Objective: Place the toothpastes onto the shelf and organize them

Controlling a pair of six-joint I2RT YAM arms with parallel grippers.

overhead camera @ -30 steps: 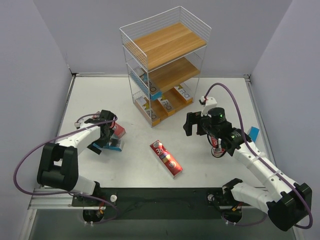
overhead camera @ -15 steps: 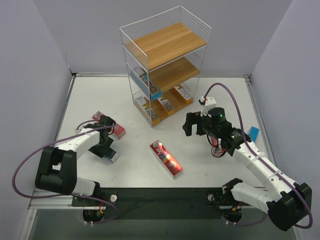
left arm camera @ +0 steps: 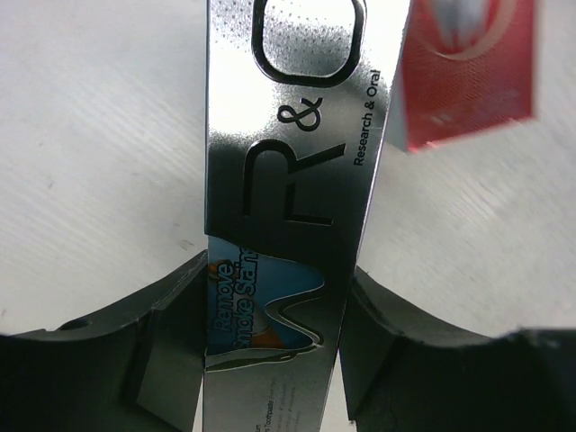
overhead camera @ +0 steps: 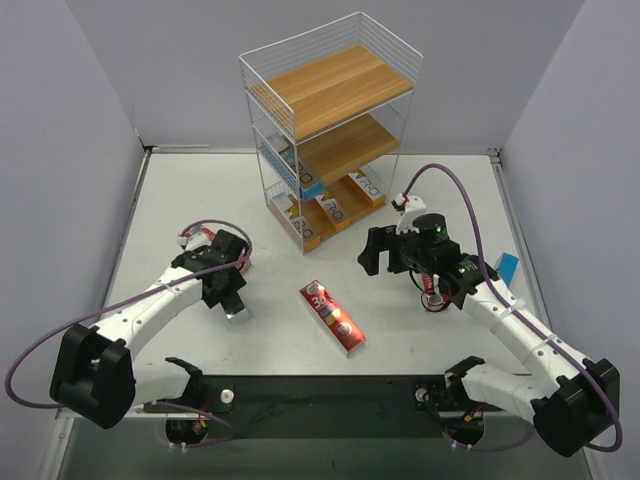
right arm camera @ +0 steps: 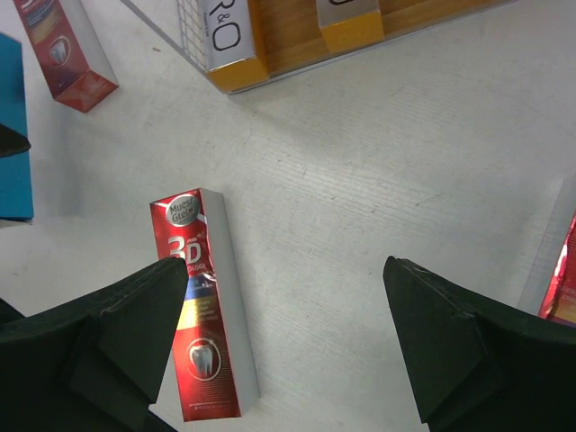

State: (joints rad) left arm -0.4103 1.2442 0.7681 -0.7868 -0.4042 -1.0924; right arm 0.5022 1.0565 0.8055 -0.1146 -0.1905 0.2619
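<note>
A silver and blue toothpaste carton [left arm camera: 288,144] marked "R&O" runs lengthwise between the jaws of my left gripper [left arm camera: 274,288], which press on both its long sides. From above, that left gripper [overhead camera: 233,298] is left of centre, with a red carton [overhead camera: 241,263] just behind it. A red "3D" carton [overhead camera: 333,316] lies flat mid-table. My right gripper [overhead camera: 383,258] hangs open to its right, above bare table; in its wrist view the gripper [right arm camera: 286,270] has the 3D carton [right arm camera: 202,306] by its left finger. The shelf [overhead camera: 330,130] stands behind, several cartons on its lower tiers.
Under the right forearm lies another red carton [overhead camera: 432,290], and a teal one [overhead camera: 507,268] sits near the right wall. Orange-ended cartons [right arm camera: 234,45] stick out of the shelf's bottom tier. Grey walls close in the table on the left, right and back.
My left gripper closed on the silver and blue carton and moved right and nearer with it. The right gripper shifted slightly left and stayed open.
</note>
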